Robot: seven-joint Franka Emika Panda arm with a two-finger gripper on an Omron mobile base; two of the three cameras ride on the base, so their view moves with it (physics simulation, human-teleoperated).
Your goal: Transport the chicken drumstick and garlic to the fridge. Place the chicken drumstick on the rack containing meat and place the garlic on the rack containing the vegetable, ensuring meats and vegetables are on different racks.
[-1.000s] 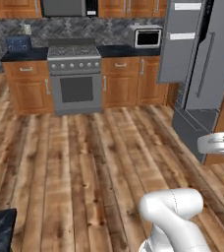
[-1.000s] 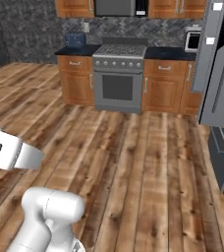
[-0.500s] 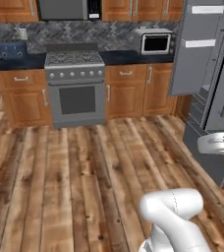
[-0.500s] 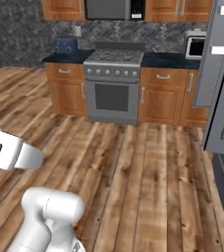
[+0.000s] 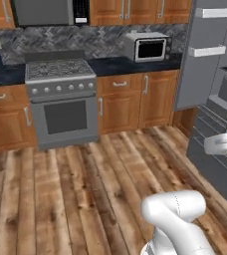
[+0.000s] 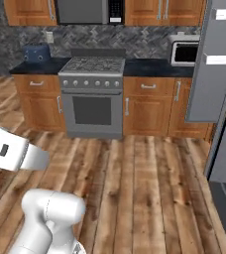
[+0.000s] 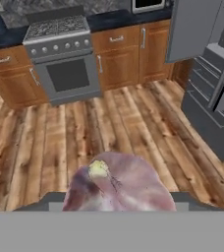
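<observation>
A pale pink-purple garlic (image 7: 121, 184) bulb with a yellowish spot sits right in front of the hand camera, and my gripper (image 7: 116, 201) is closed around it above the wooden floor. Little of the dark fingertips shows beside the bulb. The grey fridge (image 5: 205, 55) stands at the right with its door swung open; white door bins and a dark interior with drawers show behind it. It also appears as the fridge (image 6: 216, 64) and the fridge (image 7: 197, 29), still some way ahead of the hand. The chicken drumstick is out of view.
A steel stove (image 5: 60, 99) stands between wooden cabinets (image 5: 130, 99) along the back wall. A microwave (image 5: 148, 47) sits on the dark counter. A blue appliance (image 6: 35, 52) rests on the counter left of the stove. Open wooden floor (image 5: 85, 189) lies between me and the fridge.
The whole picture has shifted and grown: the base has driven closer to the stove and fridge. The arm keeps the same pose relative to the base.
</observation>
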